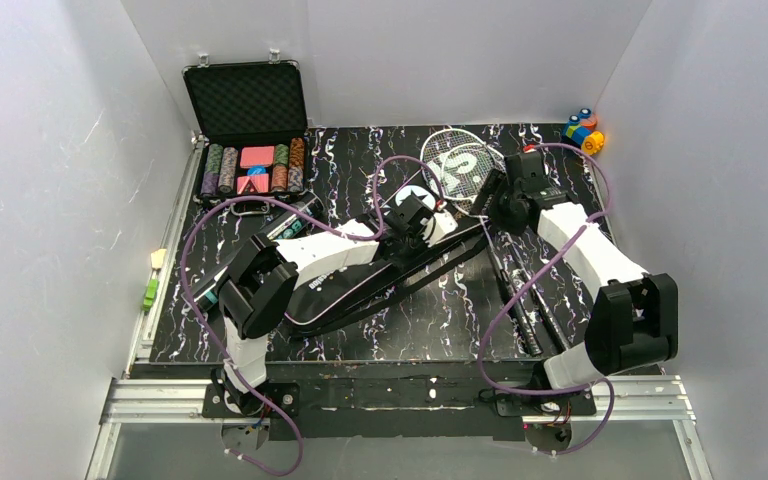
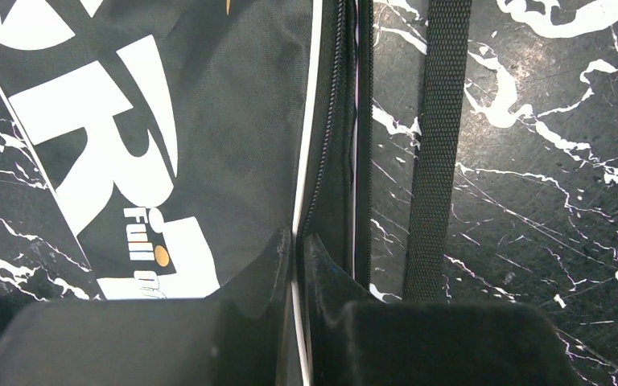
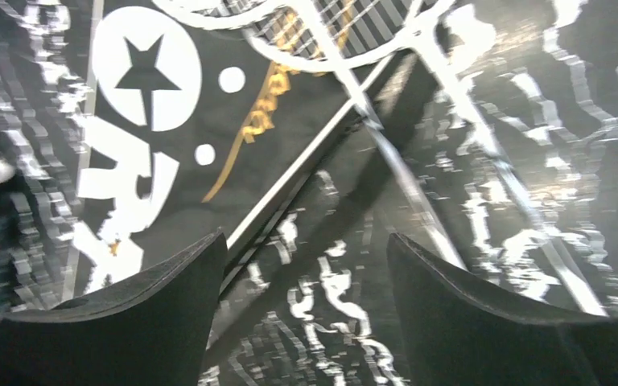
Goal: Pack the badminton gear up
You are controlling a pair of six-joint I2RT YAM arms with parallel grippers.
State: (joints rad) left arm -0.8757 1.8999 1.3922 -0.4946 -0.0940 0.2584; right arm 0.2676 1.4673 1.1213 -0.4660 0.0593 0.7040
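Note:
The black bag (image 1: 380, 270) lettered "SPORT" lies slantwise across the mat. My left gripper (image 1: 430, 217) is shut on its white-piped zip edge (image 2: 299, 201). The lettering (image 2: 113, 145) is to its left and a black strap (image 2: 442, 121) to its right. Two silver-framed rackets lie with heads (image 1: 460, 160) at the back and handles (image 1: 530, 315) nearer the front. My right gripper (image 1: 497, 197) is open and empty (image 3: 302, 249), over the mat beside the bag's edge (image 3: 169, 145), with the racket frames (image 3: 330, 40) just beyond. The dark tube (image 1: 290, 225) with teal lettering lies left of the bag. No shuttlecocks show.
An open black case of poker chips (image 1: 250, 150) stands at the back left. Colourful toy blocks (image 1: 585, 130) sit at the back right corner. Small green and yellow pieces (image 1: 152, 285) lie off the mat's left edge. White walls close in three sides.

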